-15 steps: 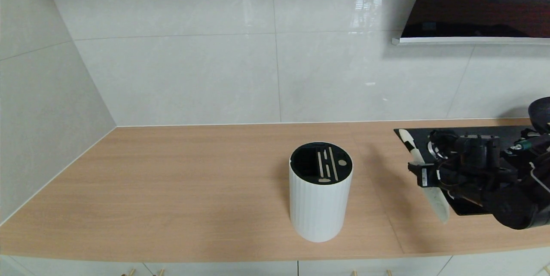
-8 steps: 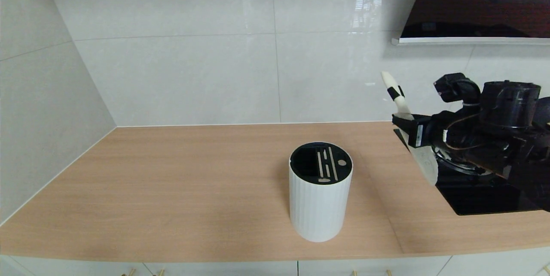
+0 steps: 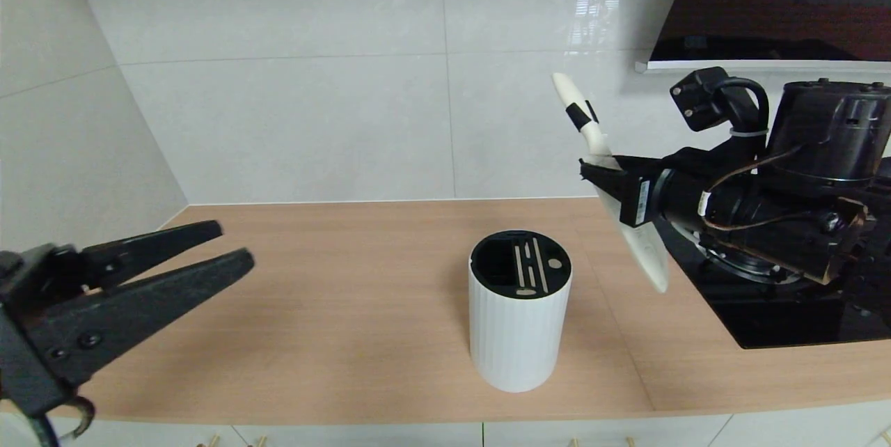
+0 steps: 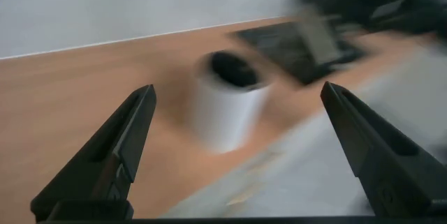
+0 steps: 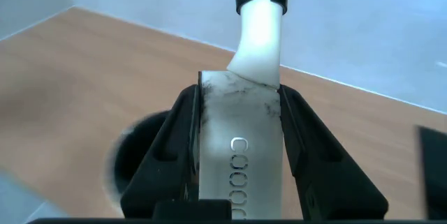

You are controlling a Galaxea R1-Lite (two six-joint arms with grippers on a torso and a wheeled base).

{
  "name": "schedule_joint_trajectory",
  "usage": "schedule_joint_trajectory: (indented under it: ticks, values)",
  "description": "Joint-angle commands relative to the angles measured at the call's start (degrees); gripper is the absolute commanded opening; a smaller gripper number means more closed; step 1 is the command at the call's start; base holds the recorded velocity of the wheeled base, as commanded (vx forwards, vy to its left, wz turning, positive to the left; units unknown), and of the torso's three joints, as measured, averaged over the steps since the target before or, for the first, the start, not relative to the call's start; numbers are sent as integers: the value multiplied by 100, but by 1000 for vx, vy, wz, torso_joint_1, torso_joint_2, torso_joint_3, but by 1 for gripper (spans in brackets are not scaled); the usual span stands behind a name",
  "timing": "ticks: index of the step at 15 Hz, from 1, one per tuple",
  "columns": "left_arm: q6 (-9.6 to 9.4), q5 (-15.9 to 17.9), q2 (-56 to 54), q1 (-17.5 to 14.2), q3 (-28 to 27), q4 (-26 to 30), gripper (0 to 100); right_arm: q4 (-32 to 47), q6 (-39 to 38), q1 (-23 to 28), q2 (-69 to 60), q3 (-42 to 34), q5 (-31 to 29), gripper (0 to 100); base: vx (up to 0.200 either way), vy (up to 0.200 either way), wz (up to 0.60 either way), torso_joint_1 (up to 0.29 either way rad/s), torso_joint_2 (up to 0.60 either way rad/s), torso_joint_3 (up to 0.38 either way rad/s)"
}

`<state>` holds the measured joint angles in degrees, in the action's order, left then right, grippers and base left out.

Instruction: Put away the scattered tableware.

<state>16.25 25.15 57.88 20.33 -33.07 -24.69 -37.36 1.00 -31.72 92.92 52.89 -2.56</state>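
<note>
Your right gripper (image 3: 616, 186) is closed tight on the knife (image 3: 646, 252), its 2 fingers pinching the edges of the white blade just below the cream handle. The knife hangs in the air tilted, handle up toward the wall and tip down and toward you. The tip sits above the countertop (image 3: 334, 308), to the right of the holder (image 3: 518, 322) and not touching it.

Your left gripper (image 3: 230, 246) hangs wide open and holds nothing, low at the left and well apart from the holder, its fingers pointing toward it.

The white ribbed holder stands upright near the middle of the countertop. Its black top has 1 large opening and several narrow slots. The black cooktop (image 3: 766, 325) lies at the right under the right arm, with the range hood (image 3: 766, 8) on the wall above it. Nothing stands between the knife tip and the holder's top.

Compared with 0.5 s ago, the knife is higher and farther left, off the cooktop's edge and nearer the holder. The left gripper has come into the head view. The holder has not shifted.
</note>
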Motion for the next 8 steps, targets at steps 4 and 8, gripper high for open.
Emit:
schedule_joint_trajectory:
  ticks: [4, 8]
  values:
    - [45, 210, 1981, 603, -771, -230, 100, 10, -21, -871, 280, 54, -658, 0, 0, 0, 0, 0, 0, 0]
    - [379, 201, 3247, 603, -1325, -1399, 100, 10, -241, -1416, 473, 45, -790, 0, 0, 0, 0, 0, 0, 0]
